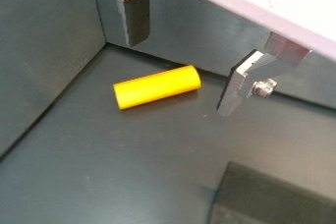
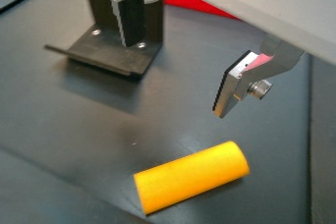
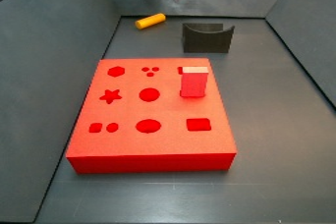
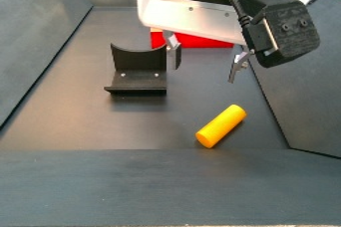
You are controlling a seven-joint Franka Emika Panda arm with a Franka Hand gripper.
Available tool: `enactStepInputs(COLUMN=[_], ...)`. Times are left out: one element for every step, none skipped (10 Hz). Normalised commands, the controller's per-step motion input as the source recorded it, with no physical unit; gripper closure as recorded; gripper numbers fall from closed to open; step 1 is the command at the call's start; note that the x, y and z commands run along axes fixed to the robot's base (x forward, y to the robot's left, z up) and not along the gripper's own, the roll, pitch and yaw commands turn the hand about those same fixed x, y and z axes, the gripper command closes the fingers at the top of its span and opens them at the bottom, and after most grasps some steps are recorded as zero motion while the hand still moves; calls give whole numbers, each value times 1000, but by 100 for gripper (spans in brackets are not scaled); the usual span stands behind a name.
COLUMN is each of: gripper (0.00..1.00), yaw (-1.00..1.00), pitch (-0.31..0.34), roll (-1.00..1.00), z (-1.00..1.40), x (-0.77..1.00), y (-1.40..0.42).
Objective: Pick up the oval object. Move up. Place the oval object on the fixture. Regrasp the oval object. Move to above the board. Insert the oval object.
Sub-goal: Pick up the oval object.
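right now my tool hangs above the floor with its jaws spread wide and nothing between them. the oval object lies flat on the dark floor just below my tool, untouched; in both wrist views it sits under the gap between my fingers, nearer one than the other. the fixture stands on the floor beside my tool. the board lies well away, with a red block upright on it.
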Motion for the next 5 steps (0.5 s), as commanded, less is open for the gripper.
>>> enactStepInputs(gripper=[0,0,0,0,0], yaw=[-257,-343,-397,-411,-446], pitch=[-81,-41,-123,-251,-301], roll=[-289,-231,-351,-459,-500], z=[-566,-674,-409,-160,-69], x=[-114,-143,-111,0,14], y=[466,423,240,143,71])
